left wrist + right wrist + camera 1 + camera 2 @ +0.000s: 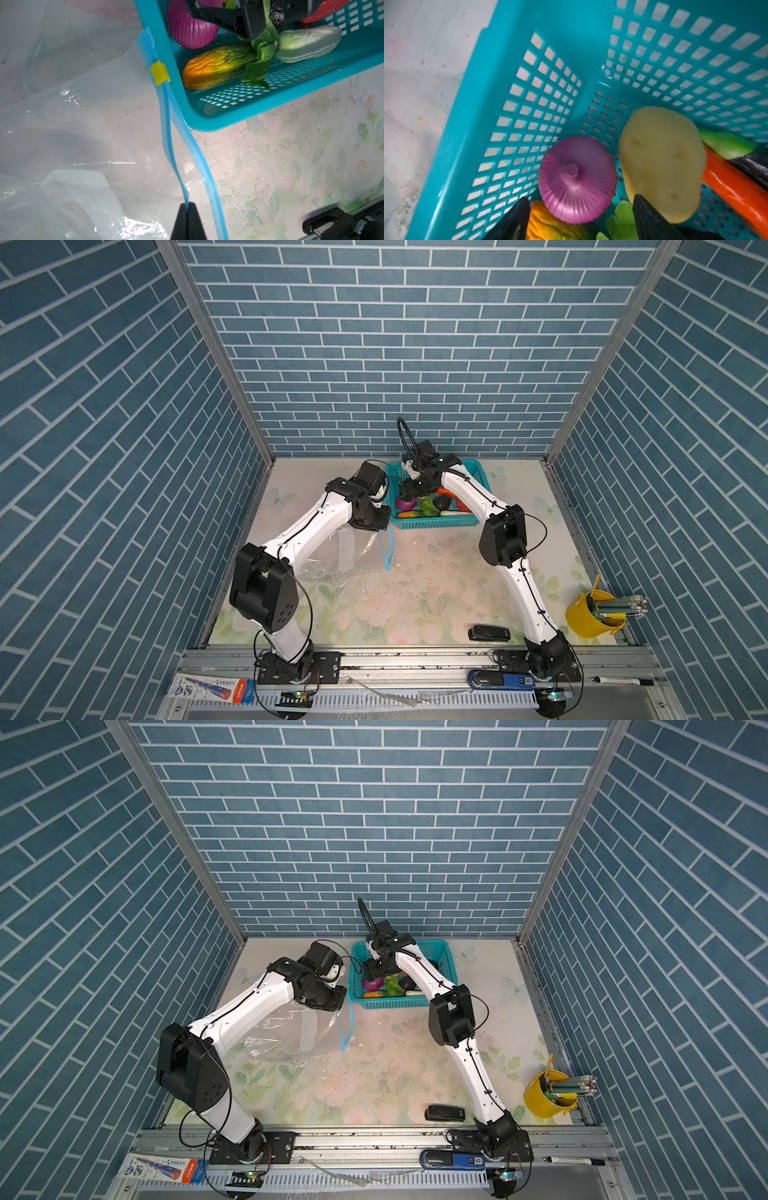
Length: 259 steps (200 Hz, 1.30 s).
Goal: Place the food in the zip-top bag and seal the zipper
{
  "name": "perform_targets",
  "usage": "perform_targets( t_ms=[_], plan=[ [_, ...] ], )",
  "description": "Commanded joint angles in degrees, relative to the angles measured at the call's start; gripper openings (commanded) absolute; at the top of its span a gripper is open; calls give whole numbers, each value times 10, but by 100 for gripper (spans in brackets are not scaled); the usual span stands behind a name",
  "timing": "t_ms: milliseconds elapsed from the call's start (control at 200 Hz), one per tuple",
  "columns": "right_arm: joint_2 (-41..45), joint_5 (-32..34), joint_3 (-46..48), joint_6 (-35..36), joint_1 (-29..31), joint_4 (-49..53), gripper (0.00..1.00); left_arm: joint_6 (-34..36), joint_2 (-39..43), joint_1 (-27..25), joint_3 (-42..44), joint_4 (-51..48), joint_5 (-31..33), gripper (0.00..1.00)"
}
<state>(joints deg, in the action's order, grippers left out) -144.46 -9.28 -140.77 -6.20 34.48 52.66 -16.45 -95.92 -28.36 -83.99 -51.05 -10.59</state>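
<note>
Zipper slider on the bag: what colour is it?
Slider: yellow, clearest in the left wrist view.

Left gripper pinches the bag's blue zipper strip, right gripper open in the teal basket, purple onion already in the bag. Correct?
No. The ribbed purple toy onion lies in the teal perforated plastic basket, not in the clear zip-top bag; the right wrist view shows it. The rest is right.

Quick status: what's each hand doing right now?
Left hand: closed, pinching one side of the blue zipper.
Right hand: open over the purple onion in the basket, nothing gripped.
</note>
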Motion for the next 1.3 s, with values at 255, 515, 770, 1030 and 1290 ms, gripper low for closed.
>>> perform_targets(
  t_ms=[255,515,770,1030,1290],
  plan=[
    [-41,12,-30,33,13,-22,90,1,6,5,2,5,-9,0],
    [-62,19,-46,42,16,-21,93,1,2,4,2,7,-16,0],
    [-72,17,-57,49,19,-24,91,3,2,5,-2,4,-17,0],
    [-68,4,-56,50,19,-20,81,4,-1,8,-6,2,-20,0],
    [-56,2,-55,37,18,-14,74,2,-1,9,-6,0,-27,0]
  ],
)
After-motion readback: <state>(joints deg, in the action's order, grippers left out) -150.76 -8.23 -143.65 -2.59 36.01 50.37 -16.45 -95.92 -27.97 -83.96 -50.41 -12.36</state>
